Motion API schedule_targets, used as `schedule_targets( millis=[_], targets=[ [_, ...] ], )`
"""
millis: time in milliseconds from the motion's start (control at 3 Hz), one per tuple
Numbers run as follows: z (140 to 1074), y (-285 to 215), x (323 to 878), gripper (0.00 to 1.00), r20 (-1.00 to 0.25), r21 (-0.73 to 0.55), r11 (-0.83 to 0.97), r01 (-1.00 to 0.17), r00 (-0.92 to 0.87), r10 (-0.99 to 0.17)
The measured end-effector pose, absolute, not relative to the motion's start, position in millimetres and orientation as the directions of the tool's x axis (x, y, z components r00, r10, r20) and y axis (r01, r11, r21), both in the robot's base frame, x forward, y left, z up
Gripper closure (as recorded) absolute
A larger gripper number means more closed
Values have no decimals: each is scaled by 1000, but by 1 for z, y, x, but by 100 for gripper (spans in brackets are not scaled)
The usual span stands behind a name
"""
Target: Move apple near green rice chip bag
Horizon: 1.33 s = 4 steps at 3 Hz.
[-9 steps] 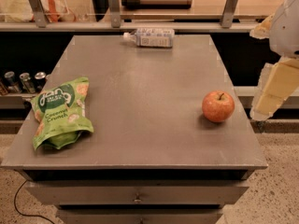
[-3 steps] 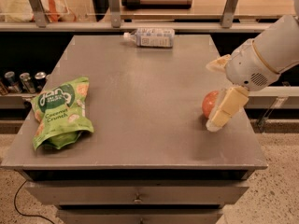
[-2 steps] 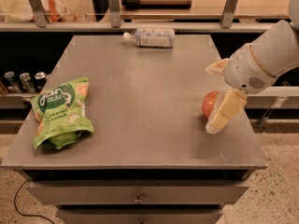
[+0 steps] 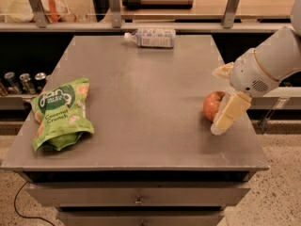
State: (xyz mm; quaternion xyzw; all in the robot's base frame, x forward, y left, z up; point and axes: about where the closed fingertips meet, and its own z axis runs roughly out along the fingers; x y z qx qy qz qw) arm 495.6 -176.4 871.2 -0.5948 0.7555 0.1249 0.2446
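My gripper [image 4: 217, 100] sits at the table's [image 4: 141, 88] 4 o'clock edge, lowered over the apple [image 4: 211, 105]. Its jaws stand apart: one pale finger [image 4: 230, 113] crosses the apple's near right side, and the other shows just beyond it toward 12 o'clock. As far as I can see they are not clamped on the fruit, which rests on the tabletop between them.

The green rice chip bag [image 4: 59, 113] lies flat at 8 o'clock, well apart from the apple, with most of the table's width between the two. A clear plastic bottle [image 4: 151, 37] lies on its side at 12 o'clock, out of the way.

I judge the task to be at its start. I have reached the apple, but the grasp is not yet made. Closing, lifting, carrying toward 9 o'clock and setting the apple down beside the bag are all left to do.
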Motion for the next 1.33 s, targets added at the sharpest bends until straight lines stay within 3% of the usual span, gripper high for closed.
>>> schedule_targets(
  millis=[333, 1333],
  targets=[
    [867, -183, 499, 17, -512, -98, 268, -958, -182, -839],
    [864, -190, 502, 87, -512, -98, 269, -958, -184, -839]
  ],
)
